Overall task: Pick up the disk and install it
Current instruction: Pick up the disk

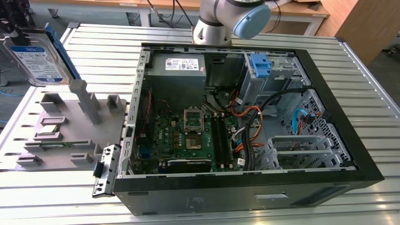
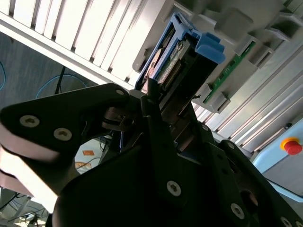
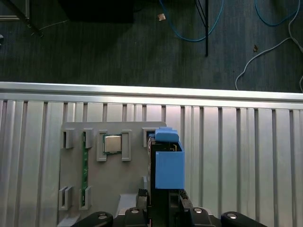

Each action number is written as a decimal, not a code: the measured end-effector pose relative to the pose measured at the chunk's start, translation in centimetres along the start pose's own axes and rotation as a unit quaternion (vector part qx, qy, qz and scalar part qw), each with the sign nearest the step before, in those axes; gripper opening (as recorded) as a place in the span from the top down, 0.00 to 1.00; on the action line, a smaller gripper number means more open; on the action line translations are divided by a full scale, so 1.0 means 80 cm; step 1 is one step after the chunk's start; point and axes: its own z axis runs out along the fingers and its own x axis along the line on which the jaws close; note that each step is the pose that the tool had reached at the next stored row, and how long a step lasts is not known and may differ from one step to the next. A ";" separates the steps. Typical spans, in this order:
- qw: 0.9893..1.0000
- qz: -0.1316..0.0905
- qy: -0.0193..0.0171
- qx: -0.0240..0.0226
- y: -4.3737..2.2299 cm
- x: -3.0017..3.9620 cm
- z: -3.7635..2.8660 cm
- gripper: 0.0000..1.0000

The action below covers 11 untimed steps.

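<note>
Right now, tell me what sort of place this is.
Probably a robotics lab bench for computer assembly: an open desktop tower case lies on a slatted aluminium table, a grey parts fixture beside it, and the gripper holds the disk at that fixture.

Silver-grey arm (image 1: 211, 23), pale blue joint cap (image 1: 253, 21), black jaws with silver screws (image 2: 173, 188).

Slatted metal table (image 1: 56, 197): carries an open black computer case (image 1: 187, 200) lying on its side and, just beside it toward the exterior view's left, a grey fixture plate (image 1: 65, 154).
</note>
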 end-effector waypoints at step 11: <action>1.000 0.000 0.000 0.000 0.0011 -0.0012 -0.0187 0.65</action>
